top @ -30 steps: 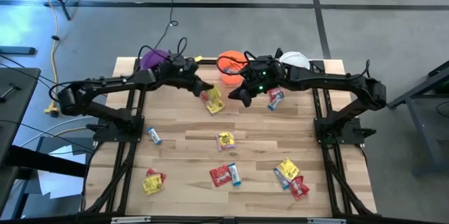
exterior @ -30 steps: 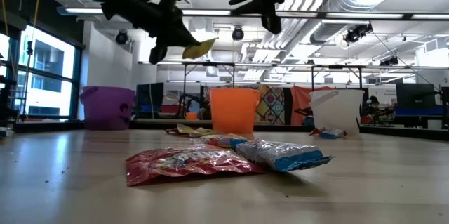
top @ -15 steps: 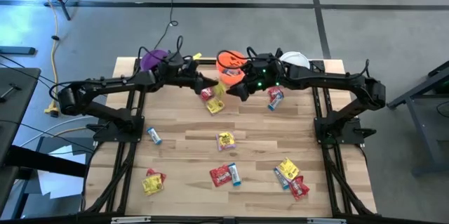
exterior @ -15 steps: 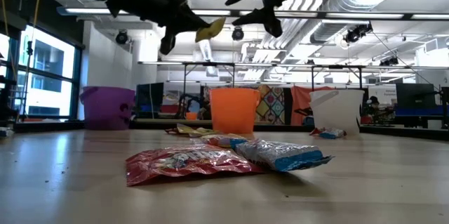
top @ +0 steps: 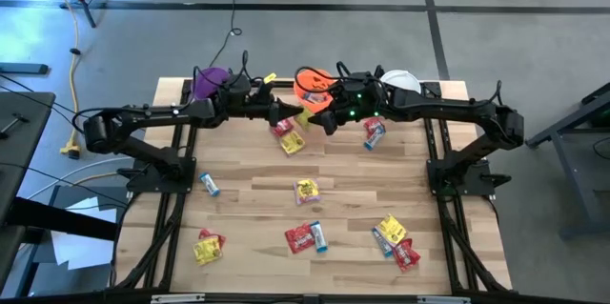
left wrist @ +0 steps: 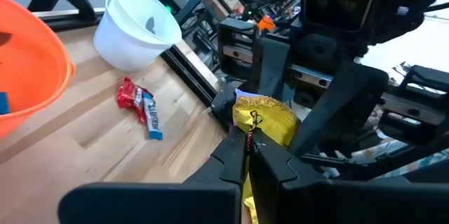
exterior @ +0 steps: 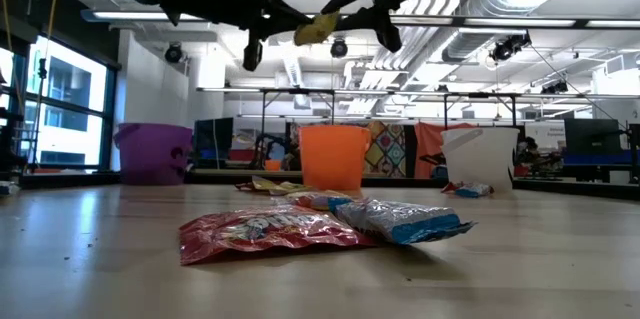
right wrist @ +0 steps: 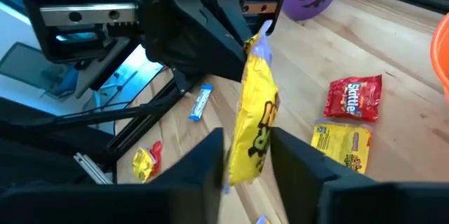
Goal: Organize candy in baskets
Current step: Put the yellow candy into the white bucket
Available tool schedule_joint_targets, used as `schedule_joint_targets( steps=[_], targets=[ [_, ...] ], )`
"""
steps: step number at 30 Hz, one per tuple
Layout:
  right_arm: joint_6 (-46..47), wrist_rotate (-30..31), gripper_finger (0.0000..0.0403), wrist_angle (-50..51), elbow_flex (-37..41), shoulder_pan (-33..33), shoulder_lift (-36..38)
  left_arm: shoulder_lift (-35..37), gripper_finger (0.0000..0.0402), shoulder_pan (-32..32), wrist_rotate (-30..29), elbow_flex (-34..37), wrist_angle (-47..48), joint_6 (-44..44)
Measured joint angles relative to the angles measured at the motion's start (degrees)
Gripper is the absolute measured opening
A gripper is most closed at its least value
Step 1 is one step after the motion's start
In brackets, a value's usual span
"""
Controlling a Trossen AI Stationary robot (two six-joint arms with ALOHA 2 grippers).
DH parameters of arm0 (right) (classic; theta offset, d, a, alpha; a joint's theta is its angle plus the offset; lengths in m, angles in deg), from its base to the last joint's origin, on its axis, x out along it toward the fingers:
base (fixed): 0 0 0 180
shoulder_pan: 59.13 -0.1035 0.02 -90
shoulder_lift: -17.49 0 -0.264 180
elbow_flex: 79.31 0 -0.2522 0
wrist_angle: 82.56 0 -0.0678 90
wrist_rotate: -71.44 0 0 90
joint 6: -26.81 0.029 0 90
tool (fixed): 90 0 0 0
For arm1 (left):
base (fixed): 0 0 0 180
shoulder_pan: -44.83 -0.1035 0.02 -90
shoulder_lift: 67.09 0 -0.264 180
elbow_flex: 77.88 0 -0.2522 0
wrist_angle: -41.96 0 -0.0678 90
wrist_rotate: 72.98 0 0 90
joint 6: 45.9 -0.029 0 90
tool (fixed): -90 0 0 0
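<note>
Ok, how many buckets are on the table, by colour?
purple bucket: 1
orange bucket: 1
white bucket: 1
Total: 3

Near the top centre of the frame, the left gripper (top: 284, 113) and right gripper (top: 319, 120) meet over a yellow packet (top: 303, 116), just below the orange bucket (top: 314, 85). Candies (top: 306, 190) lie scattered across the wooden surface (top: 257, 175).
</note>
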Motion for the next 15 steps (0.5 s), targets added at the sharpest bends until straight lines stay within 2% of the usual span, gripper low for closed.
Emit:
schedule_joint_targets(
  steps=[4,6,10,15],
  targets=[
    [-1.6,0.1,0.0033,0.0,0.0,0.0,0.0,0.0,0.0,0.0,0.0,0.0,-0.5,0.0],
    [-2.6,0.2,0.0009,0.0,0.0,0.0,0.0,0.0,0.0,0.0,0.0,0.0,-0.5,0.0],
    [-2.8,0.3,0.0012,0.0,0.0,0.0,0.0,0.0,0.0015,0.0,-0.2,0.0,-0.6,-0.7],
    [-3.9,0.5,0.0003,1.2,0.0,0.6,1.7,0.0,0.0062,-0.6,-1.5,0.0,-0.7,-2.6]
  ],
)
